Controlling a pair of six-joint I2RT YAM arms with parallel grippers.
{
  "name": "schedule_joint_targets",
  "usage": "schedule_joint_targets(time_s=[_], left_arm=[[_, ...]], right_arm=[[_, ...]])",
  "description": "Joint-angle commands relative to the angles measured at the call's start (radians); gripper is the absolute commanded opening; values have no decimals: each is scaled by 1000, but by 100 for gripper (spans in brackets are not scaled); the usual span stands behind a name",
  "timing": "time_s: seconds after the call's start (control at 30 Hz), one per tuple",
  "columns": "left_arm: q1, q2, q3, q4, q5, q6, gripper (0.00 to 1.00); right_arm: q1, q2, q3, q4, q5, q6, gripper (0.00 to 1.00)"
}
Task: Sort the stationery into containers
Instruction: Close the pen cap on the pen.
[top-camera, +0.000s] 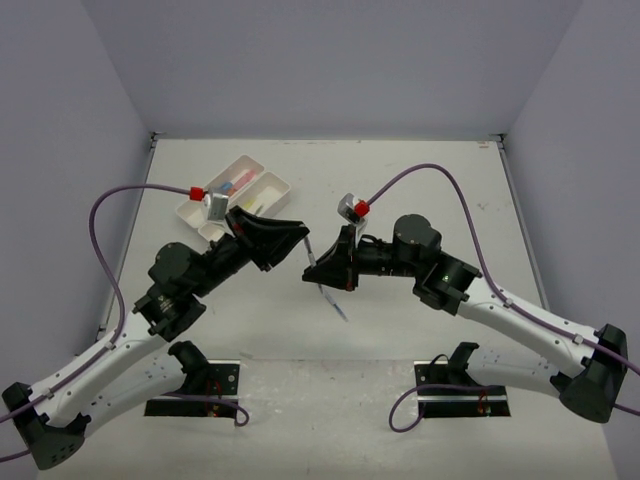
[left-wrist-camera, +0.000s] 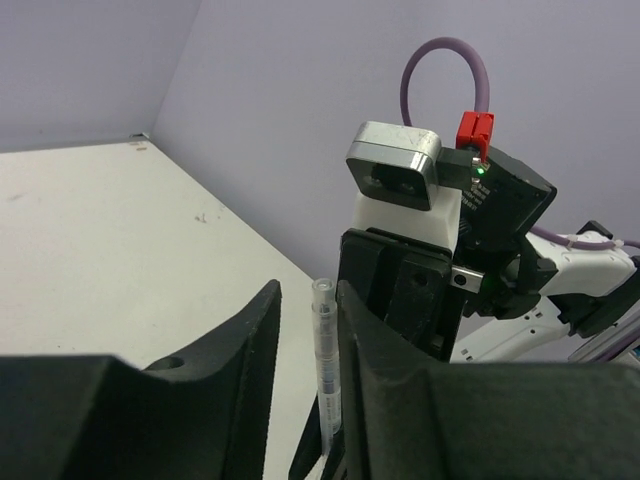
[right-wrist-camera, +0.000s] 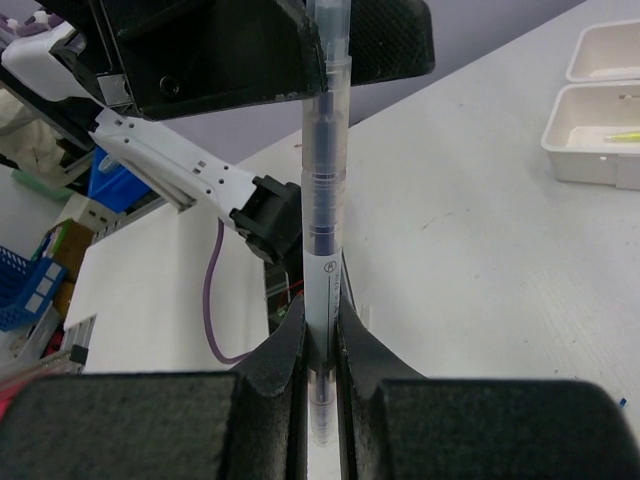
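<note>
1. right gripper (right-wrist-camera: 320, 330): two black matte fingers with a rough moulded texture, pinched tight on one pen (right-wrist-camera: 325, 200), low on its barrel.
2. pen: thin straight cylinder with a clear plastic barrel, a dark blue core inside and a white printed band near the grip. It is held in the air between the two arms. Its far end sits between the fingers of the left gripper (left-wrist-camera: 308, 300).
3. left gripper: same black wedge-shaped fingers, standing apart around the pen tip. In the left wrist view there is a visible gap on one side, and the pen is close against the other finger. Whether it touches, cannot tell.
4. On the right wrist there is one rounded silver metal camera block (left-wrist-camera: 392, 165) on a white housing, one red plug (left-wrist-camera: 475, 130) and one glossy purple cable (left-wrist-camera: 440, 60).
5. table (right-wrist-camera: 480, 260): flat, white, matte and lightly scuffed.
6. The thin pale-blue stick (top-camera: 332, 302) below the right gripper is the lower end of the same pen, held in the air.
7. trays (right-wrist-camera: 590, 165): two, white plastic, long shallow rectangles with rounded corners, side by side at the far left of the table.
8. One tray holds one slim yellow-green item (right-wrist-camera: 620, 135). The other holds pink and blue pieces (top-camera: 233, 185), too small to count.
</note>
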Motion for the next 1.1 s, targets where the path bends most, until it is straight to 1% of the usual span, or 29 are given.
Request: schedule_joint_targets(time_s=[0.0, 0.03, 0.17, 0.2, 0.3, 0.47, 0.5, 0.73, 0.87, 0.93, 0.97, 1.03, 1.07], left_arm=[[-1, 18, 39, 26, 32, 7, 28], [-1, 22, 35, 37, 42, 5, 27], [-1, 25, 22, 60, 101, -6, 4], [-1, 24, 18, 61, 111, -10, 0], [-1, 15, -6, 56, 140, -23, 0], [-1, -19, -83, 56, 169, -67, 0], [-1, -26, -98, 56, 175, -76, 0], [-13, -74, -210, 81, 206, -169, 0], [-24, -126, -271, 76, 195, -193, 0], [-24, -155, -264, 37, 165, -175, 0], [-22, -162, -254, 20, 163, -166, 0], [-22, -168, -184, -50, 116, -129, 0], [-23, -164, -152, -121, 90, -102, 0]], right_arm=[[3, 0, 66, -13, -26, -29, 0], [3, 0, 68, -15, -21, -27, 0], [2, 7, 102, -40, 24, -22, 0], [2, 8, 112, -40, 45, -20, 0], [3, 23, 167, -57, 94, -12, 0], [-6, 102, 314, -83, 171, -13, 0], [-12, 136, 367, -83, 181, -13, 0], [-50, 277, 631, -83, 189, -11, 0], [-58, 352, 752, -140, 175, -20, 0], [-58, 380, 781, -155, 156, -23, 0], [-58, 384, 763, -150, 144, -24, 0], [-58, 365, 679, -92, 109, -17, 0], [-58, 344, 628, -73, 82, -18, 0]])
